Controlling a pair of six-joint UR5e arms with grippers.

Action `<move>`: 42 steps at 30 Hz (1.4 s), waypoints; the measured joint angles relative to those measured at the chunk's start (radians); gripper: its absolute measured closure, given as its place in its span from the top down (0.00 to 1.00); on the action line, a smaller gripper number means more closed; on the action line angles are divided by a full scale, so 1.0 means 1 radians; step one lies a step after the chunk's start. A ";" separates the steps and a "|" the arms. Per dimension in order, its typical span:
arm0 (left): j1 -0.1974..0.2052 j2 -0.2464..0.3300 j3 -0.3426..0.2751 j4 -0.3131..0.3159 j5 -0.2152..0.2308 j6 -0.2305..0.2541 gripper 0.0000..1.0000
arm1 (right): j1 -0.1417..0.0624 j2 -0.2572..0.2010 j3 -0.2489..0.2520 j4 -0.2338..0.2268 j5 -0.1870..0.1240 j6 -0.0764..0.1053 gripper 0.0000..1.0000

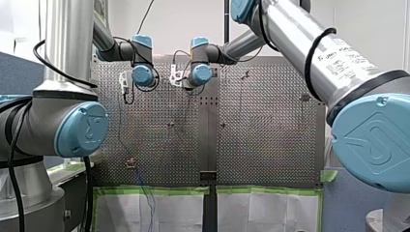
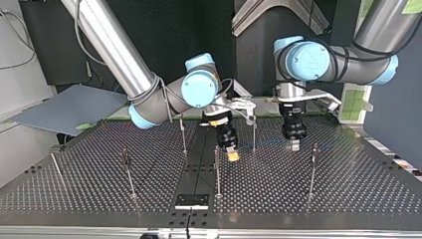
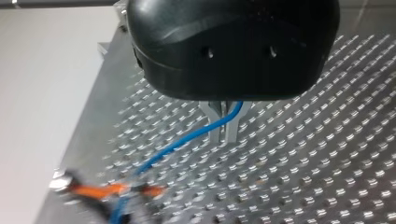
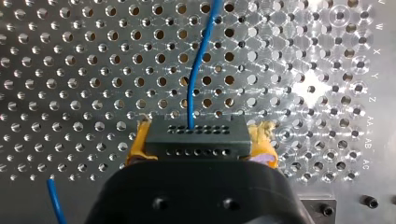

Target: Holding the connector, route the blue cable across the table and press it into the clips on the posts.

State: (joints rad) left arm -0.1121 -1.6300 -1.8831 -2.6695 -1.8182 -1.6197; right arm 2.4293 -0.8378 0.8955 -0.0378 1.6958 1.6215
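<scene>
The yellow fingers (image 4: 138,141) of my right gripper (image 4: 198,140) squeeze the dark connector (image 4: 198,133), my left gripper's (image 3: 223,127) metal fingers (image 3: 232,129) pinch the blue cable (image 3: 187,137), and an orange thing (image 3: 107,190) nearby looks blurry.

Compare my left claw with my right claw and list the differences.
My left claw has bare metal fingers; my right claw has yellow pads. The left claw pinches the thin blue cable itself; the right claw clamps the black connector that the cable enters. Both are shut, above the perforated table.
</scene>
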 joint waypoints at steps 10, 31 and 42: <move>-0.025 -0.033 -0.088 0.018 0.013 -0.007 0.00 | 0.001 0.000 0.000 0.000 0.000 0.000 0.00; -0.043 -0.142 -0.185 0.112 0.020 -0.045 0.00 | 0.001 0.000 0.000 0.000 0.000 0.000 0.00; -0.036 -0.152 -0.187 0.155 0.006 -0.061 0.00 | 0.001 0.000 0.000 0.000 0.000 0.000 0.00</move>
State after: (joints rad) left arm -0.1480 -1.7816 -2.0698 -2.5142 -1.8126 -1.6808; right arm 2.4299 -0.8381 0.8953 -0.0378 1.6956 1.6216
